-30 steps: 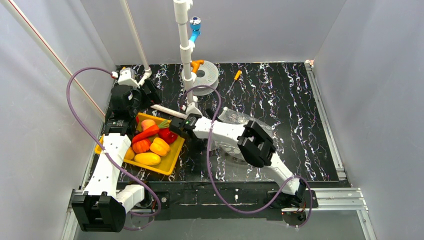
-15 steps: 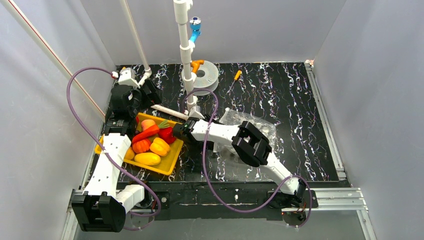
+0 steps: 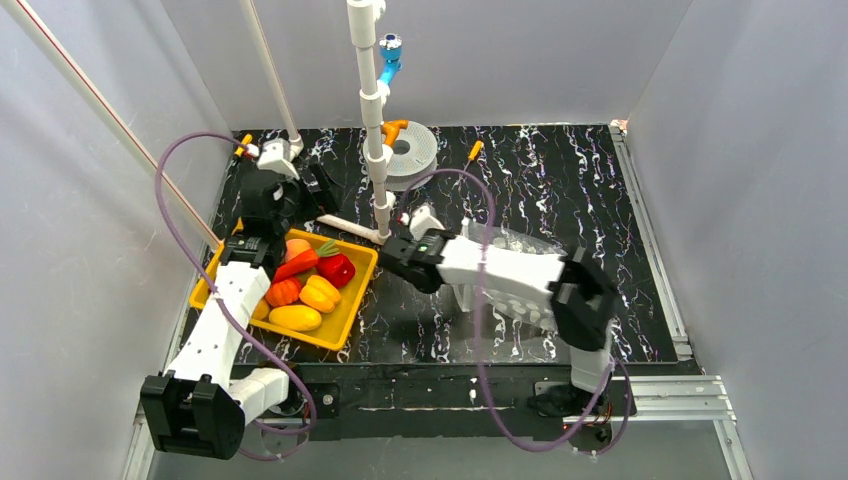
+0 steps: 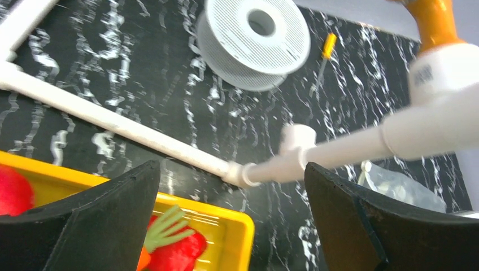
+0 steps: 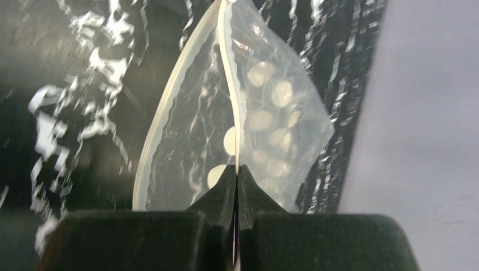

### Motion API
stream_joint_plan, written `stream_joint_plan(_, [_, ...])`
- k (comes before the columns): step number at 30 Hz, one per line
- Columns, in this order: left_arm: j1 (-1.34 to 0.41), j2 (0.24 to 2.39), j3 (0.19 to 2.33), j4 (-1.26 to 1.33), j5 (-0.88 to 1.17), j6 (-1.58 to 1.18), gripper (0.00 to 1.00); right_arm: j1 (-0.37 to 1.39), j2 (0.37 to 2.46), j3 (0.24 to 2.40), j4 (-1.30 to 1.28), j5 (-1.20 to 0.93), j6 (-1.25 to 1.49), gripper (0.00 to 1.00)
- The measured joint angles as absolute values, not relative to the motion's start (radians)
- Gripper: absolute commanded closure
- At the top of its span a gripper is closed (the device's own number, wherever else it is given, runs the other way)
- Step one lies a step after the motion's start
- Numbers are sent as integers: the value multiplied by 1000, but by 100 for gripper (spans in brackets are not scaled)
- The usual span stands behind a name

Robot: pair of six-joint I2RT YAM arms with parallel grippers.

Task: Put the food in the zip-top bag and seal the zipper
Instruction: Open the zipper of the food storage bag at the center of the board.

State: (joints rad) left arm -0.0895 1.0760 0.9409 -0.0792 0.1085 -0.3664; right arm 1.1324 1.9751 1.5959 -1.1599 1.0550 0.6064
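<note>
Near L: food [image 3: 320, 292] sits in the yellow tray [image 3: 352, 300], none bagged yet. R of it is the zip-top bag [image 5: 271, 130]. My right gripper [image 5: 236, 169] is pinched tight on one lip of the zipper [image 5: 227, 62], mouth gaping. Farther back L, my left gripper [image 4: 231, 165] hangs w/ jaws wide apart over the tray's far end, holding nothing. Risk, imo: the thin slick lip slips from the pinch on a lift, or the floppy bag drags & the mouth collapses.

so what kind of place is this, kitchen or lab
Probably a robot test cell in a lab: grey panels wall in the black marbled table, a left arm and right arm are bolted at its near edge, and the food is toys.
</note>
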Motion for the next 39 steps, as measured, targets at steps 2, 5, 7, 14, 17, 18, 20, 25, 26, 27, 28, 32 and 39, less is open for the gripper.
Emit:
stream_joint_plan(2, [-149, 1083, 942, -97, 107, -368, 1, 1130, 1835, 1499, -1071, 959, 533, 99])
stream_joint_plan(5, [-197, 1082, 932, -115, 154, -408, 0, 1125, 1641, 1384, -931, 804, 435, 99])
stream_joint_plan(7, [-201, 1063, 896, -117, 202, -460, 1, 1123, 1550, 1332, -861, 731, 396, 99])
stream_joint_plan(14, [-229, 930, 659, -76, 432, -764, 11, 1117, 1306, 1083, -616, 538, 323, 99])
stream_joint_plan(17, [-355, 930, 606, -61, 462, -884, 11, 1095, 1243, 1008, -535, 470, 315, 99])
stream_joint_plan(18, [-412, 929, 601, -57, 459, -918, 11, 1085, 1234, 1002, -514, 451, 315, 99])
stream_joint_plan(20, [-538, 925, 599, -44, 427, -984, 13, 1073, 1227, 1002, -480, 428, 314, 99])
stream_joint_plan(25, [-720, 921, 572, 67, 286, -1110, 28, 1066, 1180, 1002, -436, 385, 315, 99])
stream_joint_plan(26, [-740, 922, 550, 110, 252, -1136, 30, 1066, 1163, 1002, -434, 378, 316, 99])
stream_joint_plan(27, [-759, 925, 522, 153, 219, -1165, 32, 1066, 1150, 1000, -431, 373, 319, 99])
stream_joint_plan(28, [-775, 931, 491, 197, 188, -1190, 35, 1066, 1127, 997, -424, 365, 326, 99])
stream_joint_plan(32, [-850, 958, 391, 292, 58, -1250, 42, 1066, 1048, 967, -406, 355, 360, 99])
stream_joint_plan(39, [-941, 970, 397, 334, -48, -1236, 52, 1066, 1025, 950, -407, 307, 394, 99])
